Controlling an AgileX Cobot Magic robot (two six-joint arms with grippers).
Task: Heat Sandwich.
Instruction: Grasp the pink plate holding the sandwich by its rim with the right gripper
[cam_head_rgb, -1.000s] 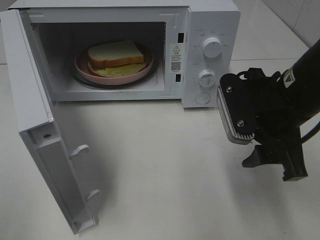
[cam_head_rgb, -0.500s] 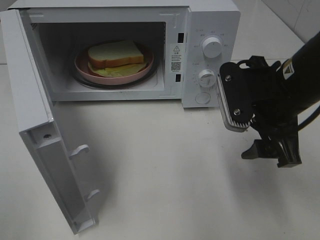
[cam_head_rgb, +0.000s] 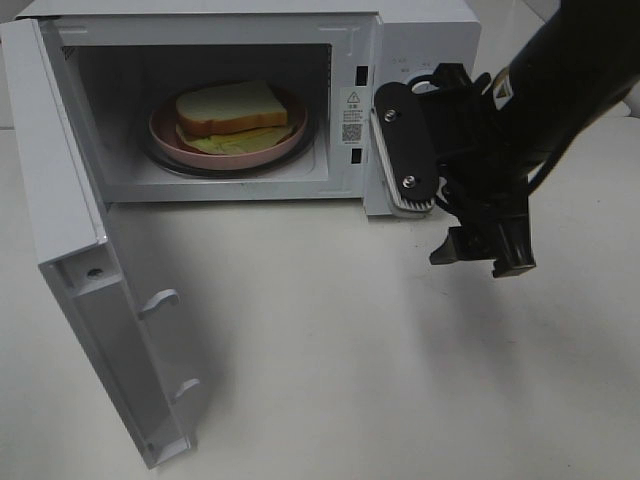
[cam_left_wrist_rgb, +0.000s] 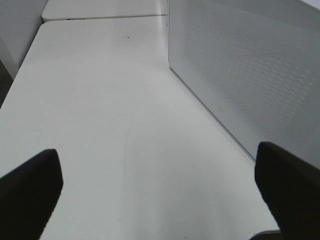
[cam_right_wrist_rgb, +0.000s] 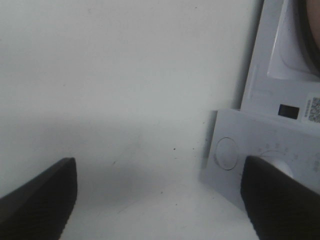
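square white-bread sandwich (cam_head_rgb: 232, 108) with tan crust is lying on a round pink plate (cam_head_rgb: 165, 140) inside the white microwave oven (cam_head_rgb: 350, 50), whose door (cam_head_rgb: 80, 250) is standing wide. black right gripper (cam_head_rgb: 480, 258) is hanging before the control panel, fingers released, grasping nothing. left gripper (cam_left_wrist_rgb: 160, 200) is hovering likewise spread over the white tabletop (cam_left_wrist_rgb: 100, 100).

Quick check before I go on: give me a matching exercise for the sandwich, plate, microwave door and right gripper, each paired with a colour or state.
1. sandwich
2. plate
3. microwave door
4. right gripper

a. swung wide open
b. pink, round
c. spread open, holding nothing
d. white bread on top

Pairs: 1-d, 2-b, 3-a, 4-c
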